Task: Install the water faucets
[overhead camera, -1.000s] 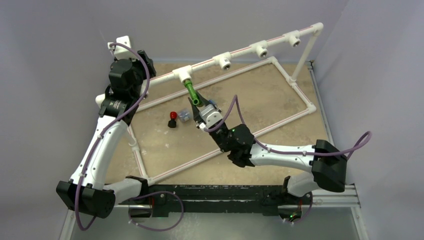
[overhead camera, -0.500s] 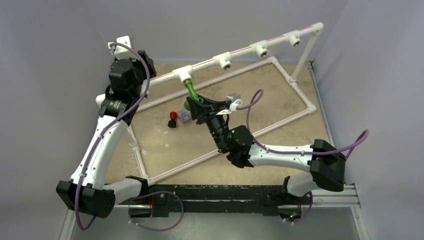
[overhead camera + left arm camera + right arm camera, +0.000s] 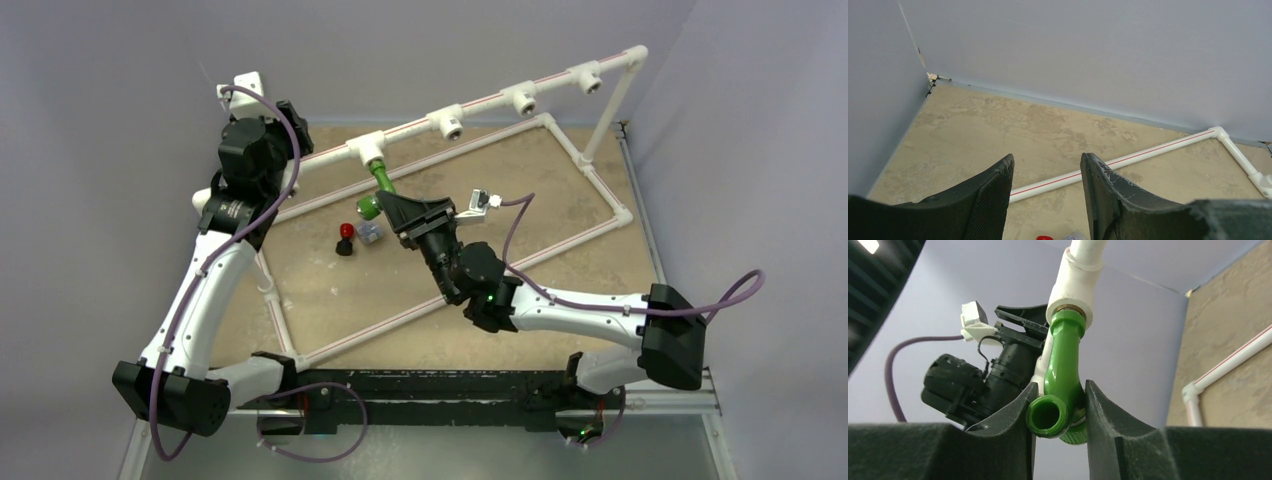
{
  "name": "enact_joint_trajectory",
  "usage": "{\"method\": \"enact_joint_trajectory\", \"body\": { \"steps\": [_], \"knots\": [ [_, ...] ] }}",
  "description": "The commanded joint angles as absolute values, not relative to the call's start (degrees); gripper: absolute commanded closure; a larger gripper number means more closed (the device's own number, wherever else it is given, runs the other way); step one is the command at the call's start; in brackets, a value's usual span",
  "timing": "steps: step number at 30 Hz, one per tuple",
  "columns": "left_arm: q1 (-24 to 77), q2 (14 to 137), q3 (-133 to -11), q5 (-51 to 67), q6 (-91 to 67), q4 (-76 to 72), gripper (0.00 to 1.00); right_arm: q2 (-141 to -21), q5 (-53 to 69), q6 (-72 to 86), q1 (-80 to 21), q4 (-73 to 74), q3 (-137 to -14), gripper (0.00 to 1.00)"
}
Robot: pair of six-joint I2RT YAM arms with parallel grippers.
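Green faucet [image 3: 1062, 357]: likely light, rigid, slick plastic. Right claw [image 3: 1060, 389] pinches spout end (decent turning lever); left claw [image 3: 1047, 159] spread, empty.

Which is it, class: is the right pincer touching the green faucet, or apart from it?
Touching. The right wrist view shows the fingers of the right pincer pressed against both sides of the green faucet, with no gap visible.

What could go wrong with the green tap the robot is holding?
The right gripper pinches the green faucet only at its rounded spout end, so it might slip from the fingers. Its top sits in the white tee fitting; pushed crooked, it may jam or strain the pipe. The black piece with a red top and the small clear box lie close by and could get bumped.
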State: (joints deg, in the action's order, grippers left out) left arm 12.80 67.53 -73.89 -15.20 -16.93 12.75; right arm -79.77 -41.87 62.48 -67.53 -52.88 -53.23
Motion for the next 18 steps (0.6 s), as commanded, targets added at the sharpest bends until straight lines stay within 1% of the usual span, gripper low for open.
{"method": "enact_joint_trajectory", "body": {
  "steps": [1,5,16,17,18],
  "knots": [
    [14.33,67.76,-70.99,-11.95,-16.52,24.65,0.50,-78.12,-44.84,86.03,-64.08,-51.47,-53.35,1.00],
    [14.40,67.76,-71.13,-11.95,-16.52,24.78,0.49,-78.14,-43.18,91.77,-63.72,-51.22,-52.50,1.00],
    [14.41,67.77,-71.10,-11.96,-16.52,24.79,0.50,-77.25,-44.58,90.47,-63.72,-46.35,-54.23,1.00],
    [14.41,67.84,-71.11,-11.95,-16.52,24.79,0.49,-77.18,-44.64,90.00,-63.72,-46.04,-54.23,0.96],
    [14.40,67.89,-71.10,-11.95,-16.52,24.81,0.49,-77.09,-44.71,89.32,-63.72,-45.93,-54.23,0.88]
  ]
}}
